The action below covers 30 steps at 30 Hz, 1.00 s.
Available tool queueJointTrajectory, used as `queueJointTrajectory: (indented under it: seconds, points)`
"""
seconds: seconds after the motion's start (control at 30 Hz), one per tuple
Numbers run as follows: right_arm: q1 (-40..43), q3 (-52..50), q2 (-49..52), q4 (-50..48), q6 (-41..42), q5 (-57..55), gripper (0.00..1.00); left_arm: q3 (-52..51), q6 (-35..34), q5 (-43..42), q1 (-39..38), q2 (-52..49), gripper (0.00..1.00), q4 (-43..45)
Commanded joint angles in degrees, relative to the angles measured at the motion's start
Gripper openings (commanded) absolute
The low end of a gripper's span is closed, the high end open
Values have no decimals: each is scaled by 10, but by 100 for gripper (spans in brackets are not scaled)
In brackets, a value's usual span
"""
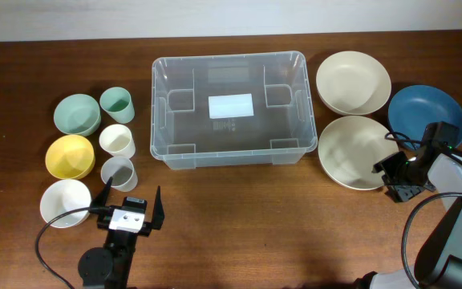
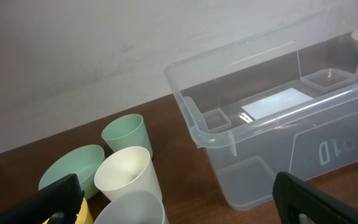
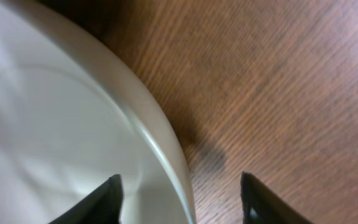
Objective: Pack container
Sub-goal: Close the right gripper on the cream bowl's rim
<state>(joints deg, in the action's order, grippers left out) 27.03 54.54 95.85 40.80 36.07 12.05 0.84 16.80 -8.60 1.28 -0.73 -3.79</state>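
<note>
The wooden table [image 1: 239,233] carries the lot. Biggest on it is the container [image 1: 157,112], clear and upright, sitting a little toward 12 o'clock of the middle, with a white label [image 1: 230,105] on its base.

Out at 2 to 3 o'clock lie three wide bowls: the far cream bowl [image 1: 353,82], the near cream bowl [image 1: 350,152] and the blue bowl [image 1: 423,111].

Over at 9 o'clock there's a column of smaller ones, the green bowl [image 1: 77,114], yellow bowl [image 1: 70,156] and white bowl [image 1: 65,202]. Just beside them are the green cup [image 1: 116,103], cream cup [image 1: 117,140] and grey cup [image 1: 119,172].

The left gripper [image 1: 132,194], at 7 o'clock, has its jaws spread wide on nothing. The right gripper [image 3: 182,199], at 4 o'clock, has its jaws apart, straddling the near cream bowl's rim without pinching it.
</note>
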Motion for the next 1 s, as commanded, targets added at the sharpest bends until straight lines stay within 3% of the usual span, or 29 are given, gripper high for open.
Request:
queueJointTrajectory:
  seconds: [0.0,0.2,0.3,0.43,0.57,0.97]
  points:
    - [3,-4,4,3,5,-4,49,-3,5,-4,2,4,100,-1]
    - [3,-4,4,3,4,-7,46,-3,5,-4,2,4,100,-1]
    - [3,-4,4,2,4,-7,27,-3,4,-4,2,4,100,-1]
    - [3,-4,4,-1,4,-7,24,-3,4,-4,2,4,100,-1]
    - [3,-4,4,-1,4,-7,4,-3,4,-4,2,4,100,-1]
    - [3,-4,-1,44,4,-7,4,-3,4,-5,2,4,100,-1]
